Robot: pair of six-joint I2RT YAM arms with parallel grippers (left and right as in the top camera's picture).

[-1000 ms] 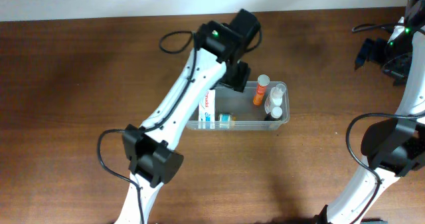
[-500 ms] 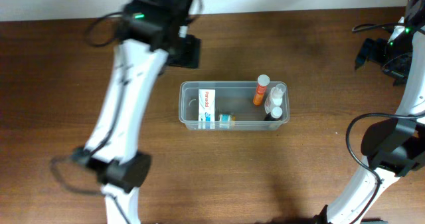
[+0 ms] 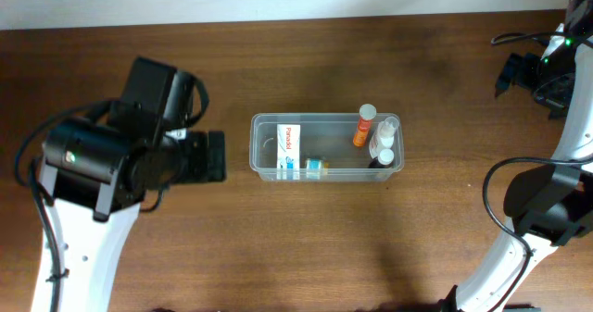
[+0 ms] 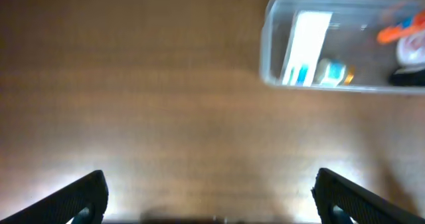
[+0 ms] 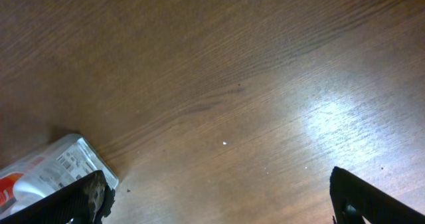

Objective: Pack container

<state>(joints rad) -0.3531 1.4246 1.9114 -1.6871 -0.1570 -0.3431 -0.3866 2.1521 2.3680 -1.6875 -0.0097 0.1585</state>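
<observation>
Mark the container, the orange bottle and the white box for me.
container (image 3: 329, 150), overhead view, bare floor at its middle.
orange bottle (image 3: 359, 134), overhead view, orange body below the cap.
white box (image 3: 290, 147), overhead view, middle of its top face.

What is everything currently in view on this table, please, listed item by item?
clear plastic rectangular container: one, transparent, table centre
white cardboard box with blue and orange print: one, inside container, left end
small teal-and-orange item: one, inside, beside the box; kind unclear
orange bottle with white cap: one, inside, right part
clear bottles with white caps: apparently two, inside, right end
brown wooden table: one
left gripper: black, open, empty, left of container
right gripper: black, open, empty, over bare wood
</observation>
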